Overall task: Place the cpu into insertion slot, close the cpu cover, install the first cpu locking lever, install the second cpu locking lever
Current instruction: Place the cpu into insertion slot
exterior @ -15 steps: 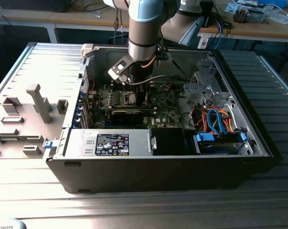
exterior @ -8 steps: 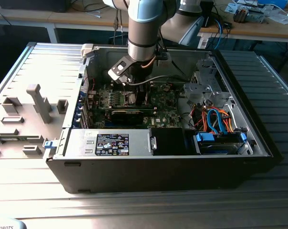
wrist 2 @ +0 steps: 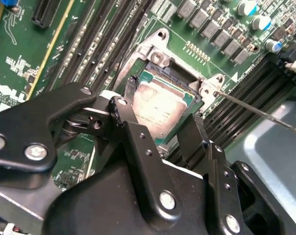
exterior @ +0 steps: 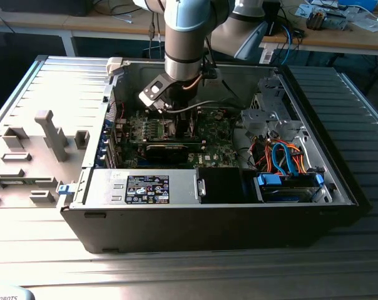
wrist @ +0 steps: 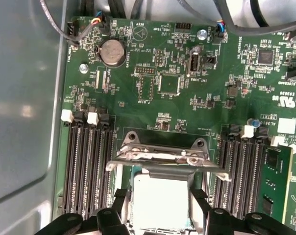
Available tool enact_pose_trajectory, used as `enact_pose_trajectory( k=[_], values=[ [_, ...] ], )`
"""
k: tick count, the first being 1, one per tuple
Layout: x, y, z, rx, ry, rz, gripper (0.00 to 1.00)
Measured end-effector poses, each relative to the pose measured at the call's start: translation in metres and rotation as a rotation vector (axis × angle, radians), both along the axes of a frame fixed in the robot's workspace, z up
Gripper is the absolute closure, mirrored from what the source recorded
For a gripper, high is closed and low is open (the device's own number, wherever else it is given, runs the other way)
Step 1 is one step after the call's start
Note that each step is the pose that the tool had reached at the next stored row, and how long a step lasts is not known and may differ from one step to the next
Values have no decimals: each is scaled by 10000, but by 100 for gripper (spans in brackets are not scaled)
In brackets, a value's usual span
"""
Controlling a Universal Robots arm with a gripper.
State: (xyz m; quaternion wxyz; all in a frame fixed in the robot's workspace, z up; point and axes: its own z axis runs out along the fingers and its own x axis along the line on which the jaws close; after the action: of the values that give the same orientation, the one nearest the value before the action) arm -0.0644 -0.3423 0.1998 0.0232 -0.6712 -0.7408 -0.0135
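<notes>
Jaws are part open, wider than the chip: we are seeing the gripper straddling the cpu, which is sitting in the insertion slot on the green board, toward the open case's far wall. The cpu cover is standing raised.

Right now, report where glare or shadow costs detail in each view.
Second wrist view: glare bleaches the cpu face. First wrist view: a pale reflection smears the grey case wall. Exterior view: the ribbed table is brightly lit, while the motherboard lies in shade.
</notes>
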Motion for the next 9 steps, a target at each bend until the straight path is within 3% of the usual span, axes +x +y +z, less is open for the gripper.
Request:
enact_pose_trajectory(
  k=[4, 9],
  values=[
    [-50, 0, -4, 10, -1, -10, 38],
    [-44, 0, -5, 2, 0, -65, 38]
  ],
)
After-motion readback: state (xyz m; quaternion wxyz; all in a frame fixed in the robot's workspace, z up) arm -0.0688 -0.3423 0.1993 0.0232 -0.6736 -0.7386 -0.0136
